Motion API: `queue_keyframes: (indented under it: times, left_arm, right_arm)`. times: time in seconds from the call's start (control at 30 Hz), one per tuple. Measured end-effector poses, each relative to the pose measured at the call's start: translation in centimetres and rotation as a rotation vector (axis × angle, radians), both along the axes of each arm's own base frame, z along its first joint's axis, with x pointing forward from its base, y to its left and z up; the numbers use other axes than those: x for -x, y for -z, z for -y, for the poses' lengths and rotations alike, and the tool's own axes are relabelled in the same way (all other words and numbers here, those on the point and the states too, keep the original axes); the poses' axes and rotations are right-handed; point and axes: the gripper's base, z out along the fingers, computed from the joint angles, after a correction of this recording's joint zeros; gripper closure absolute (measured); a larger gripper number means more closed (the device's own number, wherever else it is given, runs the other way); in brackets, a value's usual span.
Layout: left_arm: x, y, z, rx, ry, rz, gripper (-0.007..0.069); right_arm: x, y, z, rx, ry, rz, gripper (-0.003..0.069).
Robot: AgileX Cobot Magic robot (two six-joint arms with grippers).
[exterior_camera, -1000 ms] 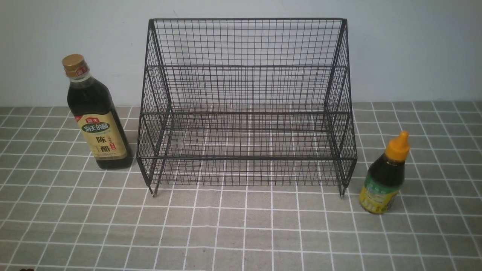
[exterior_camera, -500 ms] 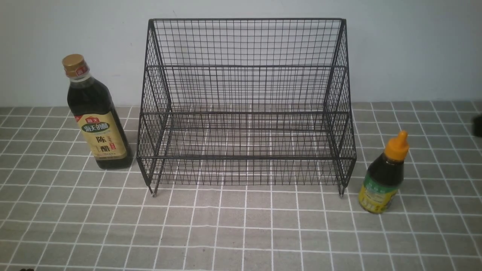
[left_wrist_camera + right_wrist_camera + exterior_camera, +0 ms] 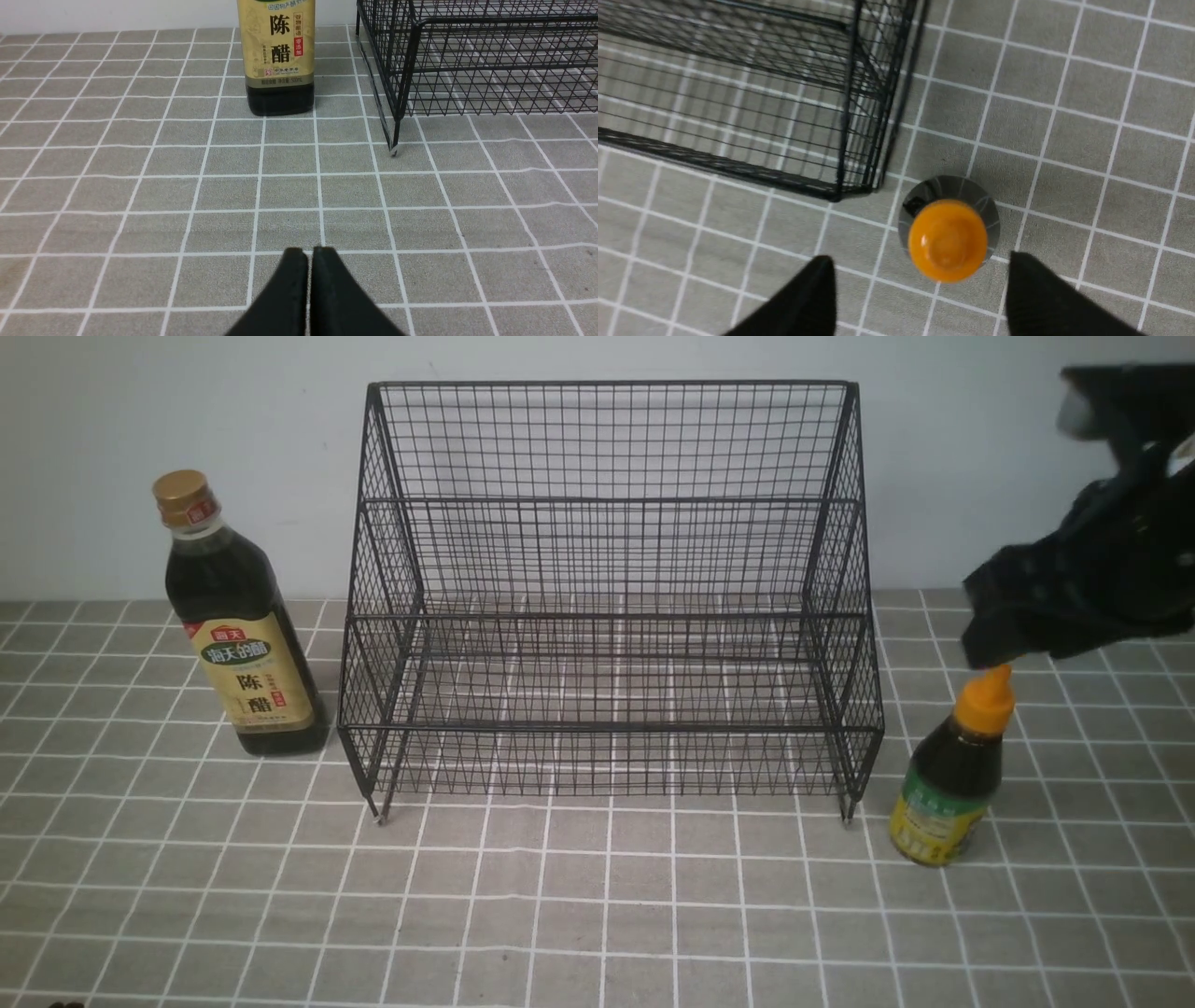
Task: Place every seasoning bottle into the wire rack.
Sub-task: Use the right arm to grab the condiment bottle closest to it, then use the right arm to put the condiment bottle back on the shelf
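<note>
The black wire rack (image 3: 607, 597) stands empty at the table's middle back. The tall bottle (image 3: 238, 625), gold cap and tan label, stands upright left of it; its lower half shows in the left wrist view (image 3: 278, 60). The short bottle (image 3: 952, 775), orange nozzle cap and green-yellow label, stands upright by the rack's right front foot. My right gripper (image 3: 980, 649) hovers just above its cap, open; the right wrist view looks down on the orange cap (image 3: 948, 240) just ahead of the spread fingertips (image 3: 920, 266). My left gripper (image 3: 308, 254) is shut and empty, low over the cloth, out of the front view.
A grey cloth with a white grid (image 3: 597, 915) covers the table. A plain pale wall (image 3: 1008, 457) rises right behind the rack. The rack's right front corner (image 3: 850, 186) stands close to the short bottle.
My right arm has come in from the right edge and now hangs over the short bottle's cap. The bottles and rack have not moved.
</note>
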Motion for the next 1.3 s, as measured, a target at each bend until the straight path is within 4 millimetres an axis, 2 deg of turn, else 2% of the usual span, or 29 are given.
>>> queue_keyframes:
  times: [0.13, 0.2, 0.23, 0.3, 0.47, 0.67, 0.73, 0.77, 0.93, 1.07, 1.13, 1.2, 1.3]
  left_arm:
    - [0.0, 0.0, 0.0, 0.0, 0.0, 0.0, 0.0631]
    - [0.0, 0.0, 0.0, 0.0, 0.0, 0.0, 0.0631]
    - [0.0, 0.0, 0.0, 0.0, 0.0, 0.0, 0.0631]
    - [0.0, 0.0, 0.0, 0.0, 0.0, 0.0, 0.0631]
    - [0.0, 0.0, 0.0, 0.0, 0.0, 0.0, 0.0631]
    - [0.0, 0.0, 0.0, 0.0, 0.0, 0.0, 0.0631]
    - [0.0, 0.0, 0.0, 0.0, 0.0, 0.0, 0.0631]
    - [0.0, 0.0, 0.0, 0.0, 0.0, 0.0, 0.0631]
    - [0.0, 0.0, 0.0, 0.0, 0.0, 0.0, 0.0631]
    - [0.0, 0.0, 0.0, 0.0, 0.0, 0.0, 0.0631]
    - [0.0, 0.0, 0.0, 0.0, 0.0, 0.0, 0.0631]
    - [0.0, 0.0, 0.0, 0.0, 0.0, 0.0, 0.0631]
    - [0.0, 0.0, 0.0, 0.0, 0.0, 0.0, 0.0631]
  right_arm:
    - [-1.8, 2.6, 0.0, 0.041, 0.017, -0.043, 0.0114]
    - [-2.2, 3.2, -0.1, 0.046, 0.02, -0.053, 0.0111]
    - [-2.8, 4.4, -0.2, 0.054, 0.021, -0.079, 0.0113]
    - [-3.2, 5.5, -0.3, 0.061, 0.021, -0.109, 0.0146]
    - [-3.3, 6.3, -0.4, 0.06, 0.02, -0.156, 0.0354]
    - [-2.8, 5.6, -0.2, 0.084, -0.006, -0.174, 0.034]
    - [-2.3, 3.3, 0.0, 0.094, -0.013, -0.15, 0.034]
    - [-2.3, 3.1, 0.0, 0.096, -0.014, -0.146, 0.034]
    - [-0.9, -5.3, 0.4, 0.069, -0.026, 0.095, 0.034]
    - [0.5, -10.5, -0.8, 0.047, -0.084, 0.263, 0.034]
    - [0.7, -11.4, -1.3, 0.041, -0.103, 0.291, 0.034]
    - [1.2, -12.9, -2.9, 0.019, -0.155, 0.336, 0.034]
    - [0.9, -13.5, -4.2, 0.001, -0.188, 0.354, 0.034]
